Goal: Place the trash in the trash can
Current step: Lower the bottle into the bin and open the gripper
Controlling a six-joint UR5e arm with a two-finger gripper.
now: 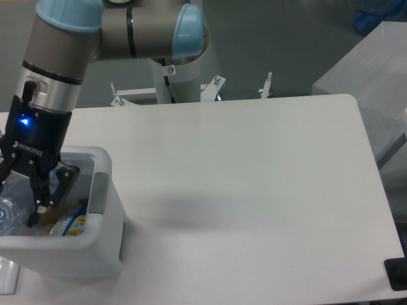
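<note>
The white trash can (70,251) stands at the table's front left corner, a grey tab (100,192) on its right rim. My gripper (42,204) reaches down into it from above, fingers apart. The clear crushed bottle (7,213) is held between the fingers in the can's opening, partly cut off by the frame edge. The blue-and-silver wrapper with orange edges (71,223) rests on the can's bottom, just right of the fingertips.
The white table (241,178) stretches to the right of the can. The arm's base column (175,79) rises behind the far edge. A grey surface (375,82) sits off the table's right side.
</note>
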